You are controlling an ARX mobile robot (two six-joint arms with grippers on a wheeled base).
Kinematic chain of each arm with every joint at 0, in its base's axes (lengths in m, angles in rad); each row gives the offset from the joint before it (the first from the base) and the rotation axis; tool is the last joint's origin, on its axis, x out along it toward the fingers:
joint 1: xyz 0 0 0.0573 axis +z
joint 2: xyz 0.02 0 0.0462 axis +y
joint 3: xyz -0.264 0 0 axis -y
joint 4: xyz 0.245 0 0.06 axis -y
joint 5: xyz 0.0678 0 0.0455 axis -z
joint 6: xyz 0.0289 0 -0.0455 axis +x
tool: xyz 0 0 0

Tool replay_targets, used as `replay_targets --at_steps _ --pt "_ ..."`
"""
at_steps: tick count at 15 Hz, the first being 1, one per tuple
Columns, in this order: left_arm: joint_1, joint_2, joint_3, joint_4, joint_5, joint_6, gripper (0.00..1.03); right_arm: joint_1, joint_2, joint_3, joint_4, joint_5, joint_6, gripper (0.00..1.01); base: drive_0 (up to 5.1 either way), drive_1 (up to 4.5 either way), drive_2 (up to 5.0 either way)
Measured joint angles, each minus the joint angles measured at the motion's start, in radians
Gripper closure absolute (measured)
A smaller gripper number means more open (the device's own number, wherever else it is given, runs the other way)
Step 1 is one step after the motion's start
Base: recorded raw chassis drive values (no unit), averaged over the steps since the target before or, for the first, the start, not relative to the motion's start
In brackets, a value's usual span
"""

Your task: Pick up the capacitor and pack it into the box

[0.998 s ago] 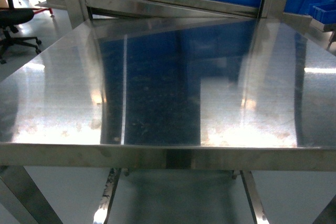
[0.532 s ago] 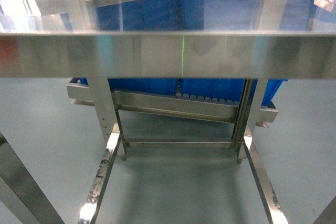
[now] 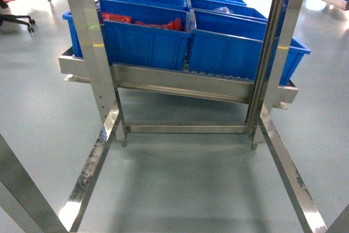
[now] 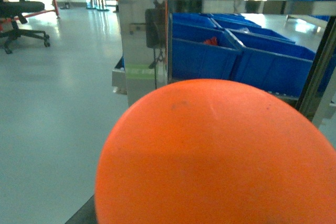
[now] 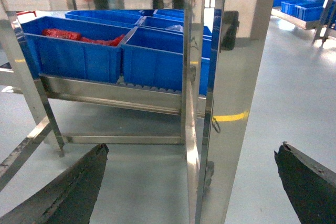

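Close in, the left wrist view is mostly filled by an orange dome (image 4: 215, 153) sitting right at the lens; can't say what it is, but the left end effector is holding it. Right end effector (image 5: 191, 182): two dark fingers (image 5: 68, 192) at the lower corners of its view, spread wide, nothing between them, so released. A steel upright (image 5: 231, 98) of the rack stands just ahead of it, near centre of the gap.

Mid: head view looks low, through the rack's legs to grey floor (image 3: 180, 189). No arms in that view.

Far: low shelf (image 3: 180, 83) carries blue bins (image 3: 147, 42) side by side; left one holds red packets (image 3: 158, 24), the one to its right something pale, too small to tell. Office chair (image 4: 21, 17) well off at far left.

Pink box: not in any view. Capacitor: not identified either.

Risks, as I judge them:
- Held orange item not identified → any reach now is blind; wrong bin likely.
- Upright so close to the right fingers → a fwd move could clip steel.
- Left cam blocked by the dome → no wrist guidance on that side.
- Head aimed below any work surface → needs re-aim before packing.
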Motion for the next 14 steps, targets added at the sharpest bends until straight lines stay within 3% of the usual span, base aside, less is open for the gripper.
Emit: replay_targets --at_steps 10,14 --pt "0.000 0.000 0.000 -0.001 0.000 0.000 0.60 0.000 0.000 0.000 -0.001 0.000 0.000 0.03 0.0 0.00 0.0" --pt "0.000 0.000 0.000 0.001 0.001 0.002 0.60 0.000 0.000 0.000 -0.002 0.001 0.000 0.03 -4.9 2.53 2.5"
